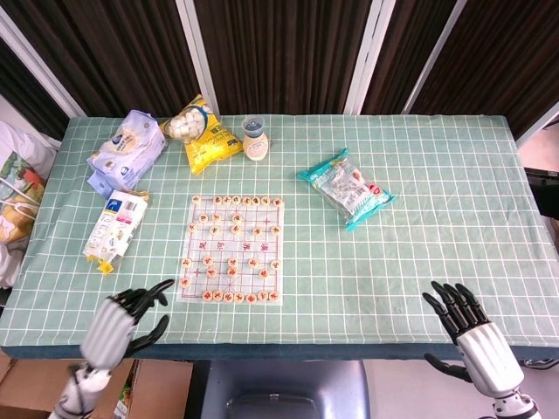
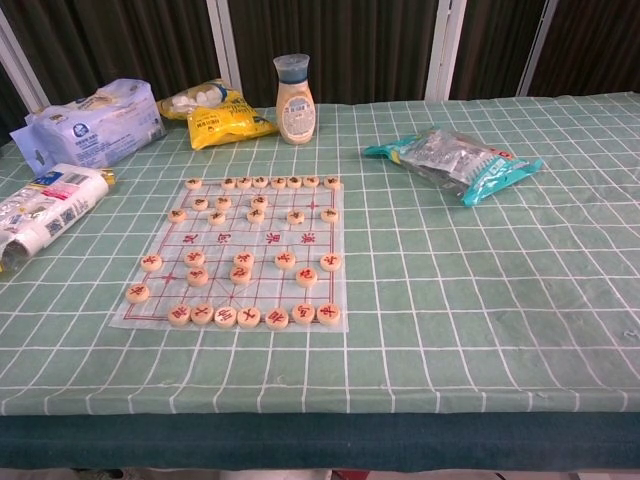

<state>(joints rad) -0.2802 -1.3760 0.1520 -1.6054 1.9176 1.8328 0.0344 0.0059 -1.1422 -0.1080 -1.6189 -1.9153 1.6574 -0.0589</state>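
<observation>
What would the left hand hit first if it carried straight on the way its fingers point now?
Probably the chess board. The left hand, open at the near table edge, points up and to the right, toward the board's near-left corner and the piece there. Only bare tablecloth lies between, though height is unclear.

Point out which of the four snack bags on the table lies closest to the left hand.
The white packet with blue print, lying lengthwise at the table's left edge beside the chess board. It lies nearest the left hand; the lavender, yellow and teal bags lie farther back.
</observation>
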